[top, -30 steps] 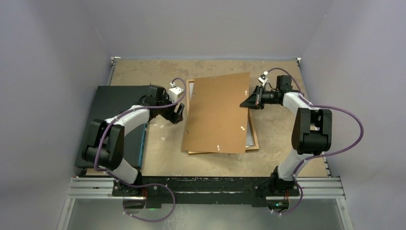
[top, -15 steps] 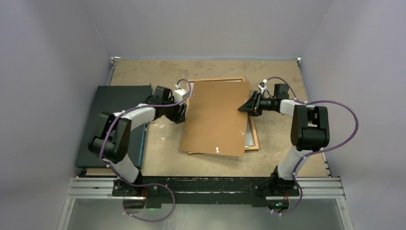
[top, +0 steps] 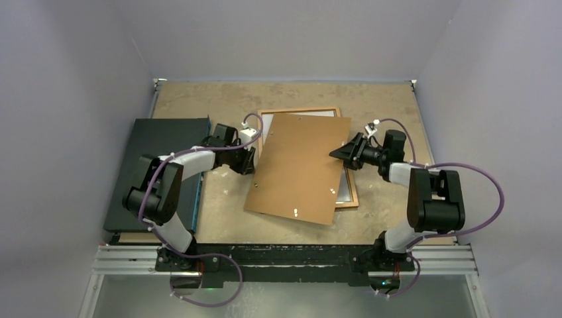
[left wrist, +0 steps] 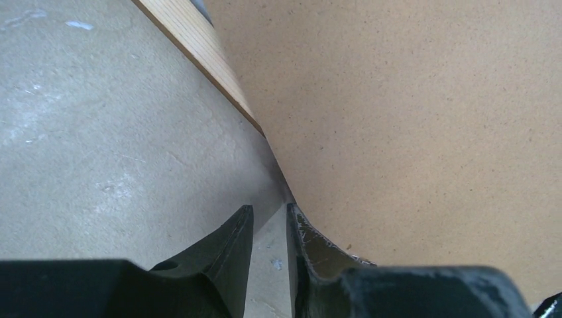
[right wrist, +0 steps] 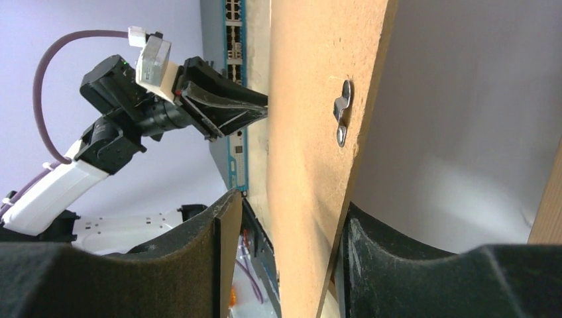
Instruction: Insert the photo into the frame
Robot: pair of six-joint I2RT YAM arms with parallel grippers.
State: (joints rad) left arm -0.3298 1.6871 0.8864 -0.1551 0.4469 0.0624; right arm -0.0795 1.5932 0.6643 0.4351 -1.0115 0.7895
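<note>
frame [top: 298,110] flat, long axis near-to-far, backing board [top: 298,169] skewed atop

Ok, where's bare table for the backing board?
Bare table: far strip beyond the frame, and the near strip between backing board and the near edge. Crowded: left gripper fills the gap beside the dark box; right gripper straddles the board's right edge.

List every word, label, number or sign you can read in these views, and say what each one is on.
No text reads clearly in any view.
backing board: plain brown, carries only metal clips, no print.
frame: bare wood, no label.
dark flat box: rows of small pale marks near its blue edge in the right wrist view, too small to read.
</note>
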